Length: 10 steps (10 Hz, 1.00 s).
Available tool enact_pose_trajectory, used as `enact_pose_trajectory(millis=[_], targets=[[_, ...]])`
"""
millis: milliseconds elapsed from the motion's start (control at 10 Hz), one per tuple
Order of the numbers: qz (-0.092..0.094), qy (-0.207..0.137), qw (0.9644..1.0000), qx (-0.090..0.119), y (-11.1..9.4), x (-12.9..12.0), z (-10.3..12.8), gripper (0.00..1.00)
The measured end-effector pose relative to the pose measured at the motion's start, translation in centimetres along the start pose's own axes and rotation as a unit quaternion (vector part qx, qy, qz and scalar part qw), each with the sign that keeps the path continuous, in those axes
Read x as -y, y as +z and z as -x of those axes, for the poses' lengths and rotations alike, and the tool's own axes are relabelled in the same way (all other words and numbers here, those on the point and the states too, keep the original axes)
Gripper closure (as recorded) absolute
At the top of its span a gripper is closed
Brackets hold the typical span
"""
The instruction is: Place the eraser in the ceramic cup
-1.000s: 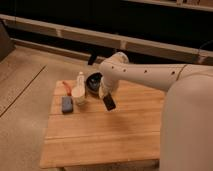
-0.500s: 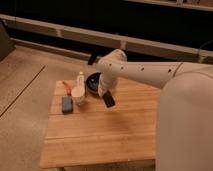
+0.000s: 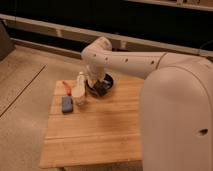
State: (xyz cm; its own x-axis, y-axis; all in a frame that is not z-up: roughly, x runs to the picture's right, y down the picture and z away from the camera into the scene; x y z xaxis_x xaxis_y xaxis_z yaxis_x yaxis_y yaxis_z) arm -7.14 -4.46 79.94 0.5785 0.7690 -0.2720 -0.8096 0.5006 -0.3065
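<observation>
Over the last second the claw point(image 3: 101, 90) was carried up and to the left, from above bare wood to the near edge of the dark bowl point(image 3: 111, 80); the arm point(image 3: 125, 60) was folded further over the tabletop point(image 3: 100, 135) to do so. The eraser point(image 3: 102, 92) was seen as a small black block at the claw's tip, off the wood; the claw was judged to be clamped on it, though black block and dark bowl were hard to tell apart. By this move the eraser was brought near the ceramic cup point(image 3: 80, 98), which was left standing upright just to the left of the bowl; the eraser was not yet over the cup's mouth, so a further shift to the left and a release were judged to be still needed. The blue-grey block point(image 3: 67, 104) was left lying beside the cup, untouched. No brand, label or writing could be read anywhere.
</observation>
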Motion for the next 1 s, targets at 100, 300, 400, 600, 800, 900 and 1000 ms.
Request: enact_pose_trajectory(millis=[100, 300, 400, 600, 800, 900, 1000], targets=[[-0.003, 0.002, 1.0, -0.001, 0.0, 0.4, -0.2, 0.9], [-0.003, 0.003, 1.0, -0.002, 0.0, 0.6, -0.3, 0.9], [-0.002, 0.002, 1.0, -0.001, 0.0, 0.3, -0.2, 0.9], [-0.004, -0.009, 1.0, 0.003, 0.1, 0.4, 0.4, 0.9], [0.0, -0.077, 0.9967, 0.026, 0.5, -2.1, 3.5, 0.9], [0.003, -0.103, 0.994, 0.038, 0.6, -3.3, 4.7, 0.9], [0.008, -0.126, 0.9907, 0.051, 0.9, -4.4, 5.9, 0.9]])
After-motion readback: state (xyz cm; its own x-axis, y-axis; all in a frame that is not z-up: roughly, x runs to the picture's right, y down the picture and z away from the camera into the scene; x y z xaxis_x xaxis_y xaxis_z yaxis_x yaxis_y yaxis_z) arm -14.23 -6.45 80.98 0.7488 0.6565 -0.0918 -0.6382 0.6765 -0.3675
